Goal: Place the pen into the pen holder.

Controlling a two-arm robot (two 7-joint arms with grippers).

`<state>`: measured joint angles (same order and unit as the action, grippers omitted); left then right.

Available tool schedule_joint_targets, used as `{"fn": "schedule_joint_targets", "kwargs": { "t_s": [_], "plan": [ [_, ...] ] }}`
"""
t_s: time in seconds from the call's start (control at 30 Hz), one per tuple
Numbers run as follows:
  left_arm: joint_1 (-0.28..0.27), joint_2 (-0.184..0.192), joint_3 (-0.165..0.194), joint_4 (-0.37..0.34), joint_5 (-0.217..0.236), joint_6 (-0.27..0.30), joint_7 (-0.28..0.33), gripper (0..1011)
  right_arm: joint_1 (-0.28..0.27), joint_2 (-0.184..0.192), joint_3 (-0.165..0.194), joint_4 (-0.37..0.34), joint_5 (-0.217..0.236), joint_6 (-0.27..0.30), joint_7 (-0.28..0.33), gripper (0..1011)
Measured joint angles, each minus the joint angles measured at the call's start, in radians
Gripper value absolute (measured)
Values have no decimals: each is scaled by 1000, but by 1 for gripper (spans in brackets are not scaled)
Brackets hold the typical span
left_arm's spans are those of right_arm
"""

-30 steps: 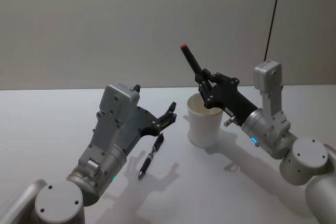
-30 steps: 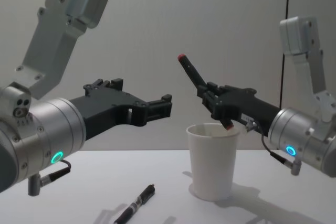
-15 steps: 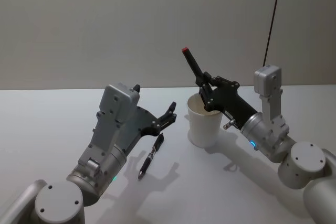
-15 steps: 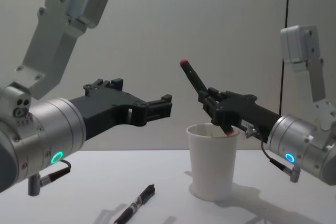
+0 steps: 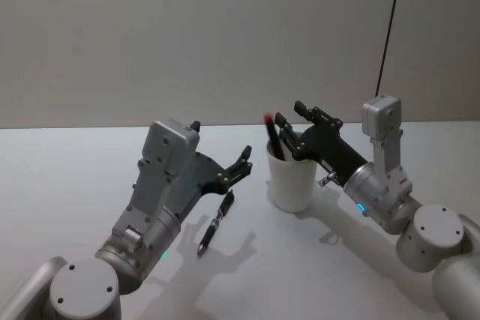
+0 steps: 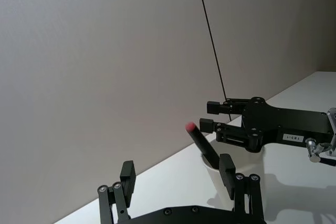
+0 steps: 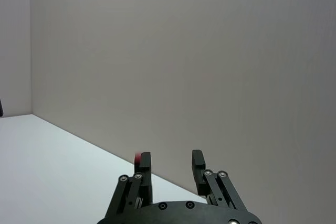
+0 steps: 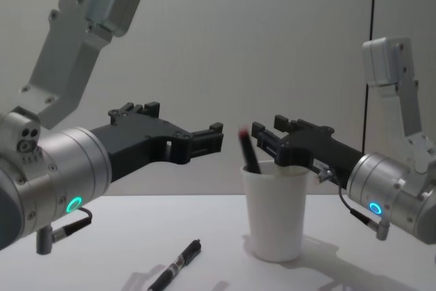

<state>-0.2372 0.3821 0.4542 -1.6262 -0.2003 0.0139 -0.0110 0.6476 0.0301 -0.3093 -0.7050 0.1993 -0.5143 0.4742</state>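
Observation:
The pen holder (image 5: 292, 179) (image 8: 275, 210) is a white paper cup standing upright on the table. A black pen with a red end (image 5: 272, 137) (image 8: 248, 149) (image 6: 202, 143) leans inside it, its top sticking out above the rim. My right gripper (image 5: 289, 114) (image 8: 268, 125) (image 7: 171, 161) hovers open just above the rim, holding nothing. A second black pen (image 5: 216, 222) (image 8: 176, 267) lies flat on the table left of the cup. My left gripper (image 5: 244, 161) (image 8: 215, 136) (image 6: 177, 171) hangs open above that pen, off the table.
The white tabletop (image 5: 60, 185) runs back to a plain grey wall. A thin dark cable (image 5: 390, 28) hangs down the wall behind the right arm. Bare table lies in front of and to the right of the cup.
My right gripper opened and let go of the red-ended pen, which dropped from above the rim down into the cup. The left arm and the pen on the table stayed still.

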Motion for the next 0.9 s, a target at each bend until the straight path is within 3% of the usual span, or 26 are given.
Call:
{"fn": "schedule_joint_targets", "kwargs": {
  "t_s": [0.6, 0.7, 0.9],
  "plan": [
    [0, 0, 0, 0, 0, 0, 0, 1001, 1, -1, -1, 4, -2, -2, -4, 976],
    [0, 0, 0, 0, 0, 0, 0, 1000, -3, 1, 1, -7, 0, 2, -4, 1001],
    [0, 0, 0, 0, 0, 0, 0, 1001, -40, 19, 13, -95, 21, 39, -13, 1002]
  ]
}}
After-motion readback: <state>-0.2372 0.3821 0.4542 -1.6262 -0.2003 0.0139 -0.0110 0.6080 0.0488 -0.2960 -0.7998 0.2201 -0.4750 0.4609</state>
